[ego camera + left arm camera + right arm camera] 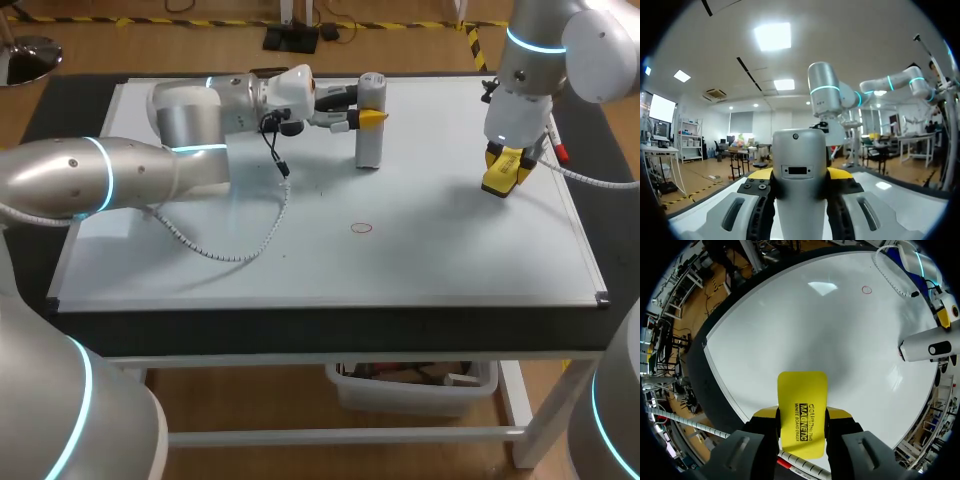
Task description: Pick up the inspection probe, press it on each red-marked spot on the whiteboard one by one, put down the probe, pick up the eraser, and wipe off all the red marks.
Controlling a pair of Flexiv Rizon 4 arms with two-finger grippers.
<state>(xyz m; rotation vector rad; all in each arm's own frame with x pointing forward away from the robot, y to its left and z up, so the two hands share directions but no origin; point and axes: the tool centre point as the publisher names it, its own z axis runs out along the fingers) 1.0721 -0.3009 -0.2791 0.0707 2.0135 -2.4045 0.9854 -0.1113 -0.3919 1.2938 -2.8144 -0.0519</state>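
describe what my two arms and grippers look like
Both arms are rounded silver-grey tubes with glowing cyan rings at the joints and white wrist sections. The left arm trails a coiled white cable; the right arm has one too. The left gripper and right gripper have black fingers with yellow tips.

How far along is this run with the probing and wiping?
Done: the eraser is picked up, clamped in the right tool over the whiteboard. In hand: the left tool grips the probe, which stands upright on the board, so it is not yet released. Left: a red circle near the board's middle is unwiped. Whether all the pressing is finished cannot be told.
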